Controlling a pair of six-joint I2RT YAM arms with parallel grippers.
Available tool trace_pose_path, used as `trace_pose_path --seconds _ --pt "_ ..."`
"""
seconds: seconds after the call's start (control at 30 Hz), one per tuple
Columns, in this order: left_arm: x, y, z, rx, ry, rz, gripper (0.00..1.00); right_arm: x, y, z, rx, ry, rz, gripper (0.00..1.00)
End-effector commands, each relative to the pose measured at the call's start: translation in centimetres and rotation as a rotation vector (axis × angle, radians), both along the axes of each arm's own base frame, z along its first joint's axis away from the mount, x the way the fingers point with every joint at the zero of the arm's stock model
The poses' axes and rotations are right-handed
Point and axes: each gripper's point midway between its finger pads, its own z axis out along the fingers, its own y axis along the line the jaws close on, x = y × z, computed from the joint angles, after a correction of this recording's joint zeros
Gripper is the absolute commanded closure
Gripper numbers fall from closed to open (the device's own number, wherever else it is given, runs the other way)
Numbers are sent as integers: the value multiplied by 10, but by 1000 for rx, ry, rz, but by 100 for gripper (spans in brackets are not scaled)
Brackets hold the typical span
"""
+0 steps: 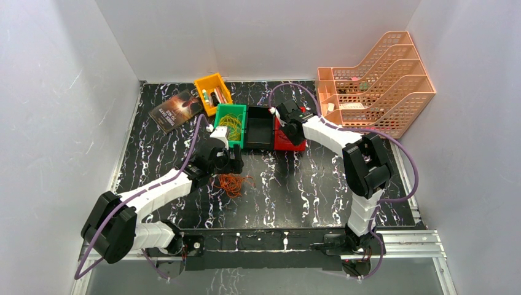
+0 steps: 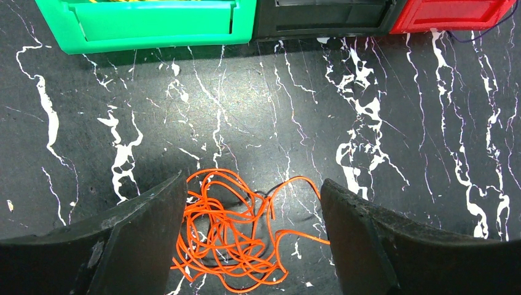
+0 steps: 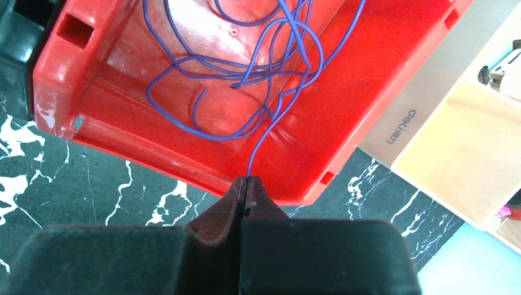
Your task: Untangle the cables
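Pinching one strand of the blue cable (image 3: pixel 246 72), the right gripper (image 3: pixel 247 184) has its jaws pressed together right at the near lip of the red bin (image 3: pixel 153 153), while the rest of that cable lies looped inside the bin at the gripper's 12 o'clock. The left gripper (image 2: pixel 252 184) hangs with its jaws spread wide over the orange cable (image 2: pixel 227 236), a loose tangle on the marbled table (image 2: pixel 399 123) between its fingers, toward 6 o'clock in the wrist view. The green bin (image 2: pixel 153 27), at 12 o'clock from that tangle, holds the yellow cable (image 1: pixel 230 120), and the black bin (image 1: pixel 259 126) sits between green and red. To my eye the blue strand is the step in hand. Next, the left gripper would need to drop and close on the orange loops without snagging them.
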Motion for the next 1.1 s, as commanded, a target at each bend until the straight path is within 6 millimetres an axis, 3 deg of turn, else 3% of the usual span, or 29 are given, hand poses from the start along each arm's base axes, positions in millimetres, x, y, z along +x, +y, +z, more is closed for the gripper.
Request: trace_pose_path --seconds 0.0,0.3,0.63,0.87,1.07 --pt "5 -3 13 -4 -24 -3 21 22 12 41 76 -143 -20 100" --pt "7 -4 15 0 -28 -9 21 44 29 74 153 -243 -8 100" --pt "5 -1 17 -1 -35 1 21 72 46 89 193 -322 8 100" --pt "5 0 17 0 -33 1 21 80 74 83 306 -303 31 100" --pt "4 2 17 1 -32 8 21 79 82 71 344 -265 31 100"
